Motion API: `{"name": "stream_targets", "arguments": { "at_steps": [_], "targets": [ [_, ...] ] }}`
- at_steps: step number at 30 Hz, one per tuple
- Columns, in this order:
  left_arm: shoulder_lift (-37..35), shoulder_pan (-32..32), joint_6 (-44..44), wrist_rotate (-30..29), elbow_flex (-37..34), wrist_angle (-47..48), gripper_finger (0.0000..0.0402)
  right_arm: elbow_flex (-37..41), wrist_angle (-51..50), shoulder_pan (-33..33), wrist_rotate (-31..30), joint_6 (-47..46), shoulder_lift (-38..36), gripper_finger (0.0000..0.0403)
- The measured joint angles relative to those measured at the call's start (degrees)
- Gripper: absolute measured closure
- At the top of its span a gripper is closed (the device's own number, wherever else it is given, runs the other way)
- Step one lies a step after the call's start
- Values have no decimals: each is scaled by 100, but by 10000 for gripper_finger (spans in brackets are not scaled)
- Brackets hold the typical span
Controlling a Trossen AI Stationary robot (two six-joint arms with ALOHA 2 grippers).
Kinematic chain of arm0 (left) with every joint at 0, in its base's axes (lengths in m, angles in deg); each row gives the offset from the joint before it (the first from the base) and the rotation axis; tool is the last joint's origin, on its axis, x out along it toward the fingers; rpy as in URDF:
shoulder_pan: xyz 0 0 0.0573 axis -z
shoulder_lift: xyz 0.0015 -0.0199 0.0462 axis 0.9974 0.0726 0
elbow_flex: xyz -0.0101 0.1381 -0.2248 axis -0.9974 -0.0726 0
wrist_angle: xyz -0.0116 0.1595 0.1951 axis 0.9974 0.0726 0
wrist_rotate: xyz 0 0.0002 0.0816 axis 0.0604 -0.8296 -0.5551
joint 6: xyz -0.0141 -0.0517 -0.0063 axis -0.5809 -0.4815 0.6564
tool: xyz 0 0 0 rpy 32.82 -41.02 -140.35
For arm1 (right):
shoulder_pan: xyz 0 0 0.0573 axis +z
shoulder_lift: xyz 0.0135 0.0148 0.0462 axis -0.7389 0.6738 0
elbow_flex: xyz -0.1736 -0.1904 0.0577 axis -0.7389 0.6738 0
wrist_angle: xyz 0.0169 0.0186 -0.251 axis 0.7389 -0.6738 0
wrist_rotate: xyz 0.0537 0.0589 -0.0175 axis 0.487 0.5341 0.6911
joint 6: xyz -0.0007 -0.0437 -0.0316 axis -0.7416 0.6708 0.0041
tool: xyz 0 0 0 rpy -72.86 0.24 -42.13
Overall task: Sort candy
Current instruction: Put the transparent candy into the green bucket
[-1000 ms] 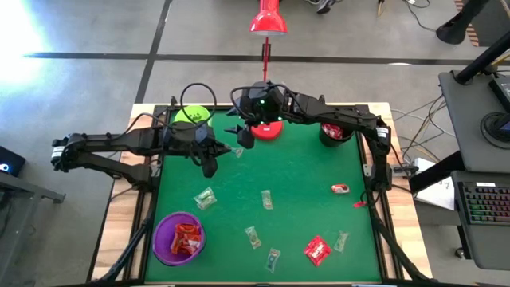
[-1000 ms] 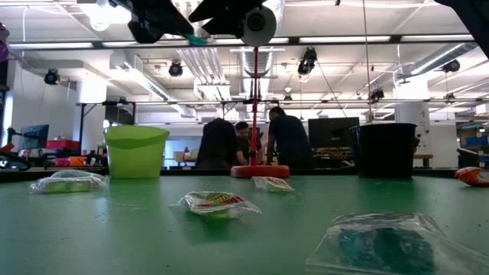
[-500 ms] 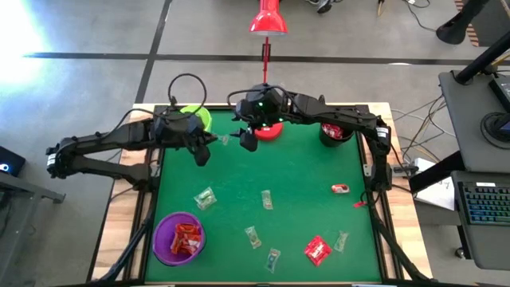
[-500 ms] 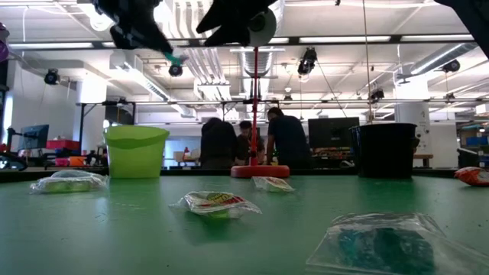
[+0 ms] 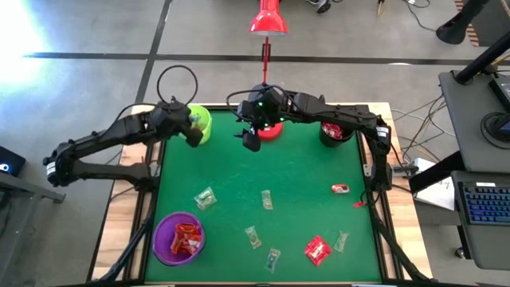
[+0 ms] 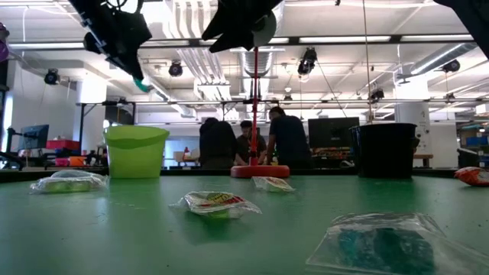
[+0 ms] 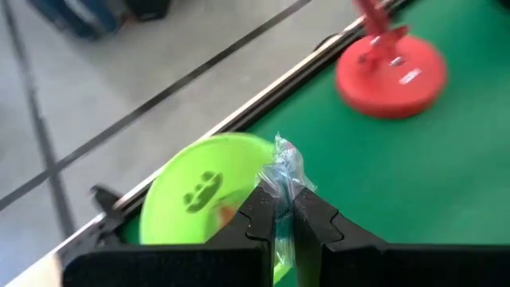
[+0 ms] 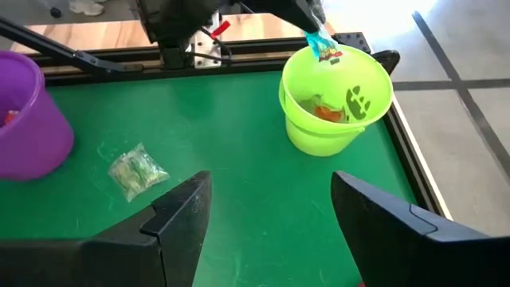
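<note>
My left gripper (image 5: 194, 134) is shut on a clear greenish candy (image 7: 283, 169) and hangs over the rim of the lime-green cup (image 5: 199, 119) at the far left. The cup holds an orange piece (image 8: 323, 112). My right gripper (image 8: 271, 215) stands open in the air beside the red lamp base (image 5: 268, 130), with nothing between its fingers. Several candies lie flat on the green mat, among them a greenish one (image 5: 205, 198) and a red one (image 5: 317, 249). The purple cup (image 5: 179, 237) and the black cup (image 5: 335, 131) hold red candies. My left gripper pinches the candy's wrapper (image 7: 279, 187) between its two fingers, at their free ends. The fingers slant downward, and the rest of the wrapper (image 8: 323, 46) sticks out past the tips. The candy is lifted clear, just above the lime-green cup's rim.
The red lamp's post and shade (image 5: 268, 22) rise at the far edge between the two arms. A black frame (image 5: 368, 171) borders the mat. People stand in the room beyond the table (image 6: 248, 145). Open mat lies in the middle, between the arms and the loose candies.
My left gripper has swung toward the table's far left corner, from over the mat to above the lime-green cup, tipping and turning on the way. It has stayed shut on the candy, which has travelled with it, clear of the table.
</note>
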Motion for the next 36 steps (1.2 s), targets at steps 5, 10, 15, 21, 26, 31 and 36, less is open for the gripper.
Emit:
{"name": "stream_targets", "arguments": {
  "at_steps": [5, 10, 15, 21, 26, 31, 36],
  "targets": [
    [91, -295, -71, -384, 0, 359, 402, 0, 2, -18, -2, 17, 0, 158],
    [266, -509, -74, -580, 0, 588, 402, 0, 4, -100, -11, -66, 0, 173],
    [519, -582, -117, -592, 0, 514, 401, 0, 4, -210, -9, -232, 0, 181],
    [764, -733, -121, -523, 0, 514, 370, -2, 30, -329, -5, -529, 0, 175],
    [826, -813, -118, -364, 0, 512, 316, -2, 28, -416, -3, -444, -2, 165],
    [820, -811, 102, 95, 0, 516, 272, -4, 24, -538, -4, -417, -2, 163],
    [811, -809, 119, 1649, -2, 551, 258, -4, -127, -668, -4, -370, -2, 163]
  ]
}}
